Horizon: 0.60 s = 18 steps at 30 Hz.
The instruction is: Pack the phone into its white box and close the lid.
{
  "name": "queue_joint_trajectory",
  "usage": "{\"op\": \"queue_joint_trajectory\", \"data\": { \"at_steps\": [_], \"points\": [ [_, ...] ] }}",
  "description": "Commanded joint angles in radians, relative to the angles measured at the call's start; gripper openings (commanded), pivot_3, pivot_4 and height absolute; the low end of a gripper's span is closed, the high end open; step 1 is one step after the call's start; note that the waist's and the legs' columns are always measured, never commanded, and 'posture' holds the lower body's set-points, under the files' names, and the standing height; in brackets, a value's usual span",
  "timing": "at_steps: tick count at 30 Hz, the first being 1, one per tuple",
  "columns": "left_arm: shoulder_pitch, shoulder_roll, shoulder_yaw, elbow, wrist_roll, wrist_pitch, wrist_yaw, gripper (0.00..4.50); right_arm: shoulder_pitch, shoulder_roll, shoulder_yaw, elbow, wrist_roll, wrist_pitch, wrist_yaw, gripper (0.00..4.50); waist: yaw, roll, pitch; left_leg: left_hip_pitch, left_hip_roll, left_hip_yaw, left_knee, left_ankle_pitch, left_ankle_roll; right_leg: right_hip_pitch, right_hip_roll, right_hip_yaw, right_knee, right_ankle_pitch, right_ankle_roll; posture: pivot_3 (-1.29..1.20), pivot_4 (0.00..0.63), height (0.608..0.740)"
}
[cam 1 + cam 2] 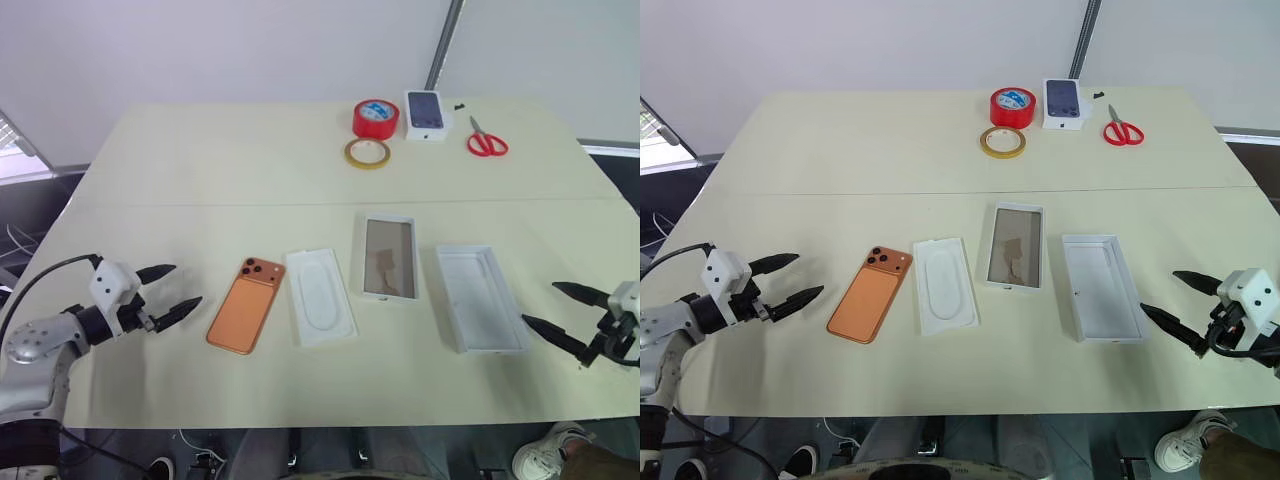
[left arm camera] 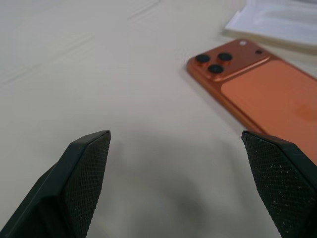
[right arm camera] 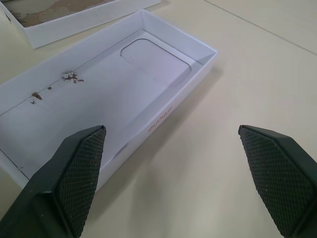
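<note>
The orange phone (image 1: 246,304) lies face down on the table, its dark lenses toward the far side. To its right lies a thin white insert (image 1: 319,297), then the white box (image 1: 389,257) with its glossy brownish floor, then the lid (image 1: 479,297) lying open side up. My left gripper (image 1: 170,291) hovers open just left of the phone, empty; the phone (image 2: 257,94) lies a little beyond its tips. Just right of the lid, my right gripper (image 1: 562,311) is open and empty, the lid (image 3: 109,94) close ahead of its fingertips.
At the far side of the table sit a red tape roll (image 1: 376,118), a tan tape roll (image 1: 367,153), a small white box with a dark phone picture (image 1: 426,114) and red scissors (image 1: 487,140). The table's front edge (image 1: 330,424) runs close below the grippers.
</note>
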Motion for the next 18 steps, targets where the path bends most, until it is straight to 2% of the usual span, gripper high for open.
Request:
{"op": "queue_joint_trajectory", "data": {
  "at_steps": [1,3,6,11,18],
  "points": [
    [-0.011,0.003,0.030,-0.029,-0.031,-0.023,-0.008,4.44,-0.015,-0.010,-0.011,-0.003,0.005,-0.012,-0.008,4.48,0.000,0.000,0.000,0.000,0.000,0.000,0.000,0.000,0.000,0.000,0.000,0.000,0.000,0.000,0.000,0.00,0.150,0.740],
    [-0.010,0.002,0.021,-0.039,-0.030,-0.029,-0.011,4.44,-0.020,-0.008,-0.007,-0.010,0.003,-0.010,-0.010,4.48,0.000,0.000,0.000,0.000,0.000,0.000,0.000,0.000,0.000,0.000,0.000,0.000,0.000,0.000,0.000,0.00,0.150,0.740],
    [-0.010,0.005,0.000,-0.089,-0.047,0.065,0.015,4.44,-0.033,-0.006,0.011,-0.052,0.006,0.004,-0.019,4.48,0.001,0.000,0.000,0.000,0.000,0.000,0.000,0.000,0.000,0.000,0.000,0.000,0.000,0.000,0.000,0.00,0.150,0.740],
    [0.027,0.057,-0.059,-0.339,-0.244,0.452,-0.018,4.44,-0.074,-0.003,0.087,-0.182,0.012,0.036,-0.029,4.48,-0.003,0.001,0.000,0.000,0.000,0.000,0.000,0.000,0.000,0.000,0.000,0.000,0.000,0.000,0.000,0.00,0.150,0.740],
    [-0.082,0.026,-0.155,-0.490,-0.307,0.752,0.160,4.44,-0.158,0.047,0.253,-0.415,0.042,0.136,-0.058,4.48,0.003,0.001,0.001,0.000,0.000,0.000,0.000,0.000,0.000,0.000,0.000,0.000,0.001,0.002,0.003,0.00,0.150,0.740]
  ]
}}
